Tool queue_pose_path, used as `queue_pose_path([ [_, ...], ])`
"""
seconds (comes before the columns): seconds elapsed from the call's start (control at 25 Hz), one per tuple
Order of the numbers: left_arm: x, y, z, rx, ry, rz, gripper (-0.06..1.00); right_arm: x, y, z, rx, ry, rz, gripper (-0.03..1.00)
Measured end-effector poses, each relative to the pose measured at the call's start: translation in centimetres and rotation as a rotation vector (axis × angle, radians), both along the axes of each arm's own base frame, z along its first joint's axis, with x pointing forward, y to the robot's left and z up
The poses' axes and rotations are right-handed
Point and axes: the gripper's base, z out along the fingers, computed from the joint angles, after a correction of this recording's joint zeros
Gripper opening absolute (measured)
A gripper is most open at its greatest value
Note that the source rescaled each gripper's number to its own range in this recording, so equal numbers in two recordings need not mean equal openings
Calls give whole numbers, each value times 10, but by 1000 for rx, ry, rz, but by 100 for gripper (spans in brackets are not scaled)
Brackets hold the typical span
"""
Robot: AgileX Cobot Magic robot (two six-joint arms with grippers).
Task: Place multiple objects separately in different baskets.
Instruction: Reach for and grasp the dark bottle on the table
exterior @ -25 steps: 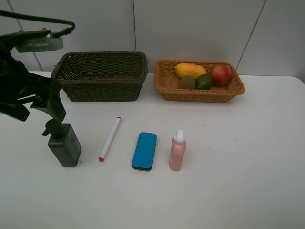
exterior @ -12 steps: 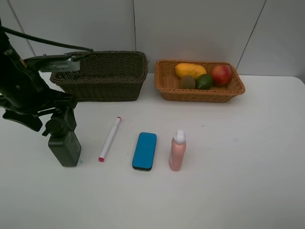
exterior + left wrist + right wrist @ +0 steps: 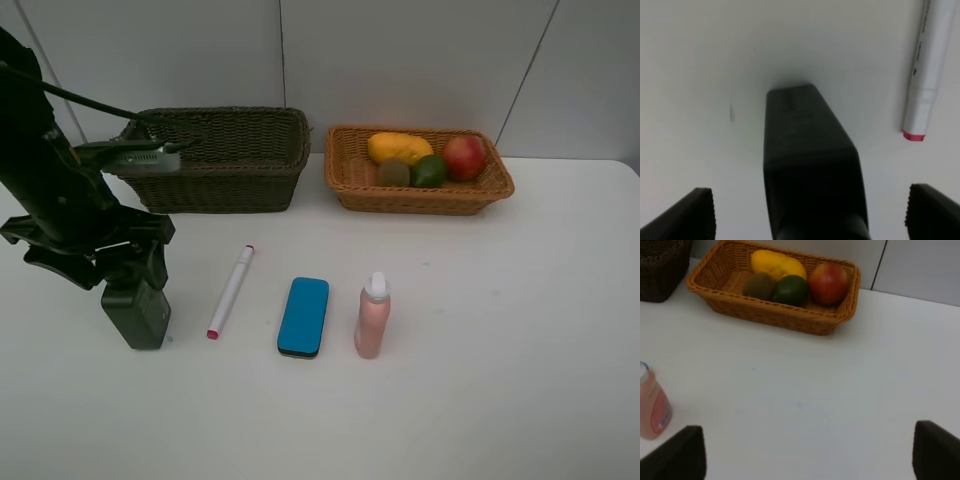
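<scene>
1. The yellow mango [image 3: 398, 147], red pomegranate [image 3: 464, 156], green avocado [image 3: 430, 171] and brown kiwi [image 3: 393, 172] are gathered in the orange-tan basket [image 3: 420, 197] at the upper right of the exterior view. Sorting by kind is inferred from this. The dark olive basket [image 3: 220, 185], at the upper left, is judged to be meant for the remaining items. Nothing is seen inside it, though its floor is partly hidden.
2. The remaining items are set in a row on the white table [image 3: 500, 350], across the lower middle of the frame and clear of one another: dark green pump bottle [image 3: 138, 315], white marker [image 3: 230, 292], blue eraser block [image 3: 303, 316] and pink spray bottle [image 3: 372, 318]. This spacing is judged to allow single picks.
3. The left gripper [image 3: 130, 270] is held over the pump bottle at the far left of the row. Its jaws are spread wide on either side of the pump head and nothing is gripped. Alignment for a grasp is inferred.
4. The pump bottle stands upright with its long axis vertical and its head toward the gripper. The nozzle direction is hidden.
5. The marker lies flat, its long axis running from lower left to upper right.
6. The right gripper [image 3: 805, 452] is seen only in its own wrist view. Its jaws are wide apart over bare table and nothing is held.
</scene>
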Motion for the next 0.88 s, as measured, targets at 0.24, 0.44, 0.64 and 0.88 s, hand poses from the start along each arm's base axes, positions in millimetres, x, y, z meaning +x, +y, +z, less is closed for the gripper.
queue_pose_path([
  [0.24,5,-3,-16,4,22,-6,100,0,0,0,0,0,0,100],
  [0.44,5,-8,-21,4,31,-26,100,0,0,0,0,0,0,100],
  [0.64,5,-9,-23,5,38,-29,100,0,0,0,0,0,0,100],
  [0.88,5,-9,-23,5,38,-28,100,0,0,0,0,0,0,100],
])
